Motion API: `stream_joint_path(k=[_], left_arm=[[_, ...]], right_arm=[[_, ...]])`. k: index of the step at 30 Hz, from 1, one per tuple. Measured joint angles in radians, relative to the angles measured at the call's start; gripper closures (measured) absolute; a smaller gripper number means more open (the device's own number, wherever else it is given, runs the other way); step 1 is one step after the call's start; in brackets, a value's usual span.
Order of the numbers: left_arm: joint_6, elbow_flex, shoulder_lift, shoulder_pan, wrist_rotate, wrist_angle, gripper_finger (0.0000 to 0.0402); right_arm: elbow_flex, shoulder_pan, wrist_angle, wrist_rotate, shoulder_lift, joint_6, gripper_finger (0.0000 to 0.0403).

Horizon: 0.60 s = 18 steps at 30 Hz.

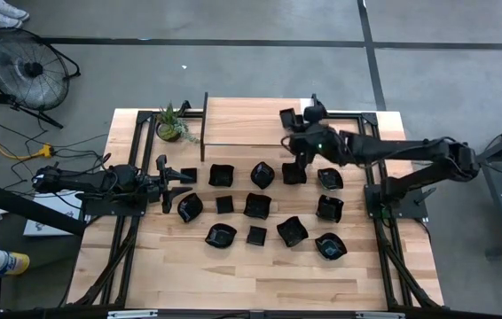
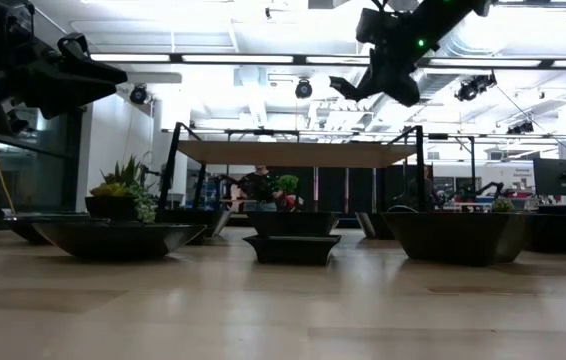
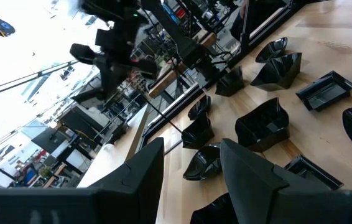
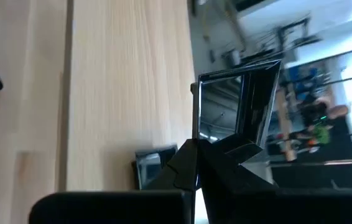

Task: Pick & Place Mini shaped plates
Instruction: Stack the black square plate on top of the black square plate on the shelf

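Near the desk's far edge, the right gripper (image 4: 196, 163) hangs raised, jaws closed on the rim of a glossy black square plate (image 4: 238, 109) standing upright between them.

Right gripper (image 1: 292, 140) is over the table's (image 1: 233, 275) far side, beside a raised wooden shelf (image 1: 247, 120); it holds a black square plate. Black mini shaped plates (image 1: 256, 206) lie scattered just nearer than it. Left gripper (image 1: 166, 183) sits open beside the plates, a potted plant (image 1: 173, 126) beyond it.
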Motion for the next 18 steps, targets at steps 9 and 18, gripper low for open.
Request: stream_joint_path(k=[9, 18], left_arm=[[0.000, 0.000, 0.000, 0.000, 0.000, 0.000, 0.0247], [0.000, 0.000, 0.000, 0.000, 0.000, 0.000, 0.0247]], right_arm=[[0.165, -0.114, -0.294, -0.154, 0.002, 0.071, 0.0397], [0.217, -0.188, -0.360, -0.202, 0.072, 0.056, 0.0397]])
